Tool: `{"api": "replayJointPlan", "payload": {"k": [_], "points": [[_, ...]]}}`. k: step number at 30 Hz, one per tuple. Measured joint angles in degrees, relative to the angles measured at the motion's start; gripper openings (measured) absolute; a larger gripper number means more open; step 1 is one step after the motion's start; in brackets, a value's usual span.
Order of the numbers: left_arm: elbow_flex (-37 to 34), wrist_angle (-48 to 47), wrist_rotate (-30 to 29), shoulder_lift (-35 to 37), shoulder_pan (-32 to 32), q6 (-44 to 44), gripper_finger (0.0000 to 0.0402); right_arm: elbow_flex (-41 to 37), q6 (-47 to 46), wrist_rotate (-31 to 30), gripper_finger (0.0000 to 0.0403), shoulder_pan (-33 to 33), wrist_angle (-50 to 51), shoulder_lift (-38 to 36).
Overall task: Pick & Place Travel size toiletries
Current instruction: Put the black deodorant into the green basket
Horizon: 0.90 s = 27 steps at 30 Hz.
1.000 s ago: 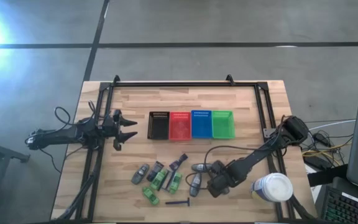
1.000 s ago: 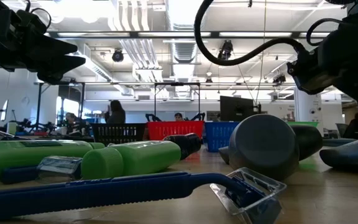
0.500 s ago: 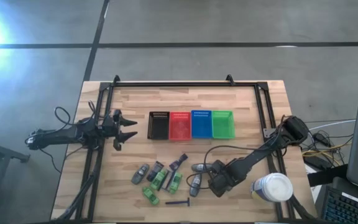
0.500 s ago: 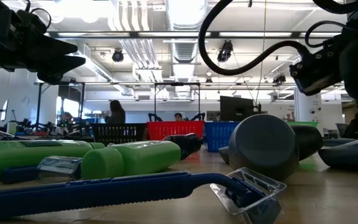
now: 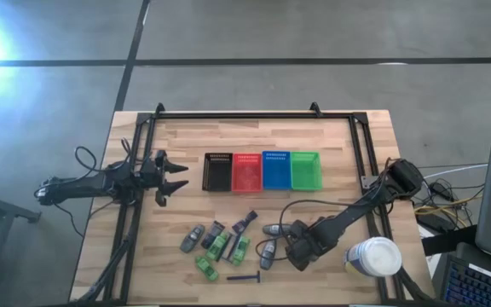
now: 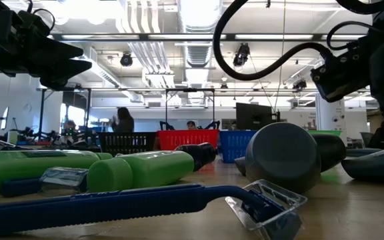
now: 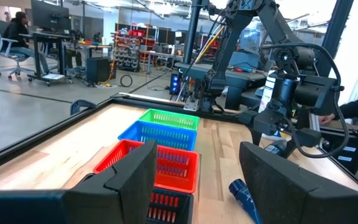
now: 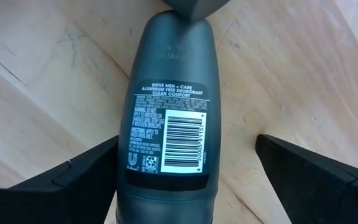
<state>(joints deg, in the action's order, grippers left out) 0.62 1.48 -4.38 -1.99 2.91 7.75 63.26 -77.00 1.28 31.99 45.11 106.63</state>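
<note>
In the right wrist view, a grey tube [image 8: 169,118] is seen lengthwise between the wide-open, empty right gripper [image 8: 185,171] fingers, ready to be closed on.

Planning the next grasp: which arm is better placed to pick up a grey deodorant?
Right. The right gripper hangs open directly over a grey deodorant, fingers either side. The left gripper waits near the black basket, far from the pile.

Grey tube [image 8: 169,118] running off the right wrist frame's edge; razor [image 6: 112,203] handle getting cropped in low view.
</note>
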Motion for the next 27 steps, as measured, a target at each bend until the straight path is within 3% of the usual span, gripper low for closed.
{"api": "replayJointPlan", "payload": {"k": [27], "points": [[0.0,0.0,0.1,0.0,0.0,0.0,0.0234,-0.9,1.4,0.1,0.0363,0.2,0.1,-0.1]]}}
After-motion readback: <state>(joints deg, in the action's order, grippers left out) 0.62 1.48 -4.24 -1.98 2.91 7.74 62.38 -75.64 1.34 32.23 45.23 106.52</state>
